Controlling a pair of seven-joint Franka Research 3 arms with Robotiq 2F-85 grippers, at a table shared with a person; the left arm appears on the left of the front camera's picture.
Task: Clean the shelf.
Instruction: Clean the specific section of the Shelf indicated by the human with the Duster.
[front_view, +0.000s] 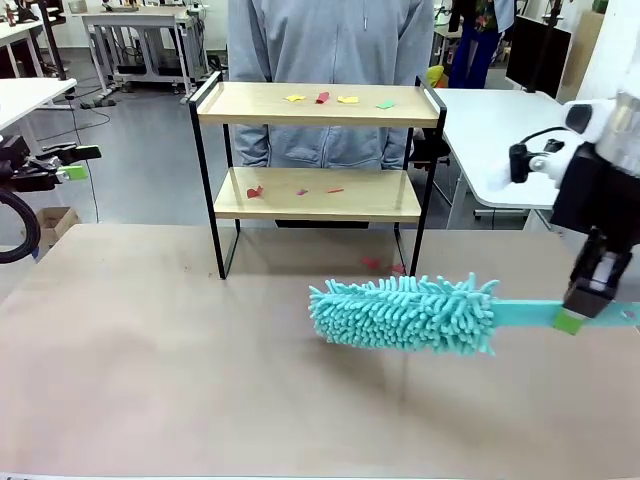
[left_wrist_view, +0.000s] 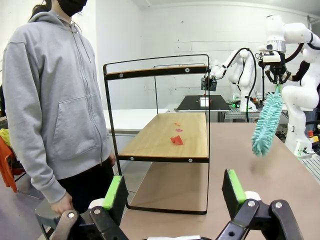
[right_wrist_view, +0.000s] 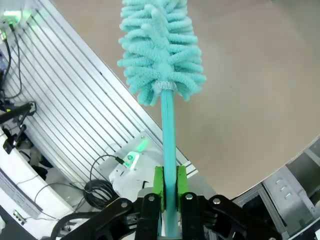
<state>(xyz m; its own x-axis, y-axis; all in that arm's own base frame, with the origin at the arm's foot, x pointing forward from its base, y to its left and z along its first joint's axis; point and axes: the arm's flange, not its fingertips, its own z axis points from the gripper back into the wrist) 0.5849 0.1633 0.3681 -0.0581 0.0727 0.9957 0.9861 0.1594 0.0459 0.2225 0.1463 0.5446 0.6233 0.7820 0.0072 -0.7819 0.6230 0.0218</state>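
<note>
- The shelf (front_view: 250, 101) stands at the centre of the front view, toward the far side of the brown counter (front_view: 150, 350). It is a small rack with two light wood boards in a thin black frame.
- Small paper scraps lie on the top board: yellow (front_view: 295, 98), red (front_view: 322, 97), yellow (front_view: 348, 99) and green (front_view: 385, 104).
- The lower board carries a red scrap (front_view: 255, 191) near its left end and two smaller bits toward its middle.
- Two more reddish scraps (front_view: 371, 263) lie on the counter by the shelf's front right leg.
- A person in a grey hoodie (front_view: 330, 60) stands just behind the shelf, arms down.
- The right end effector (front_view: 585, 305) comes in from the right edge of the front view. It is clamped on the flat turquoise handle of a fluffy duster (front_view: 405, 313).
- The duster lies roughly level in the lower right middle of the frame, in front of the shelf and apart from it. Its shaggy head points toward picture left.
- In the right wrist view the green pads (right_wrist_view: 158, 181) press both sides of the handle, with the head at the top of the frame over the counter.
- The left end effector (left_wrist_view: 174, 190) is spread wide and holds nothing. Its wrist view faces the shelf's end, with the person at frame left.
- In the front view it sits at the far left edge, well away from the shelf.
</note>
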